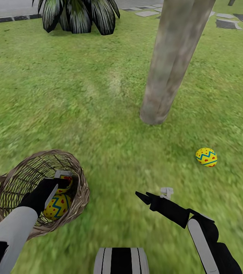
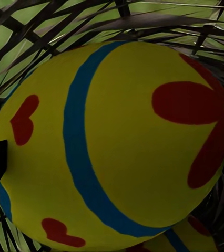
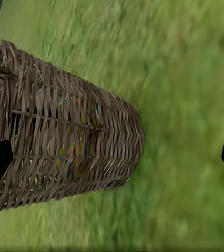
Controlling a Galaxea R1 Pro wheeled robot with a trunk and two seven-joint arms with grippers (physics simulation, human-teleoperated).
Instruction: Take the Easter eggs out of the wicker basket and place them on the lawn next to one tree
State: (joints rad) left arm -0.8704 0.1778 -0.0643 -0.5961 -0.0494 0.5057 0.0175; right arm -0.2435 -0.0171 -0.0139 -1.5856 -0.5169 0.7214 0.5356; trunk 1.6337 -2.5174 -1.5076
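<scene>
Left gripper [image 1: 62, 182] sits inside the wicker basket [image 1: 79, 198], against an Easter egg [image 2: 117, 142]; grip state cannot be told. Right gripper [image 1: 146, 198] hangs spread, empty. One egg [image 1: 206, 157] lies near the tree [image 1: 167, 76]. Risk: lifting may tip the basket.

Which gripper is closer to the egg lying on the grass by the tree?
The right. The right gripper hangs over the grass, apart from the egg near the tree. The left gripper is down in the basket, farther off.
</scene>
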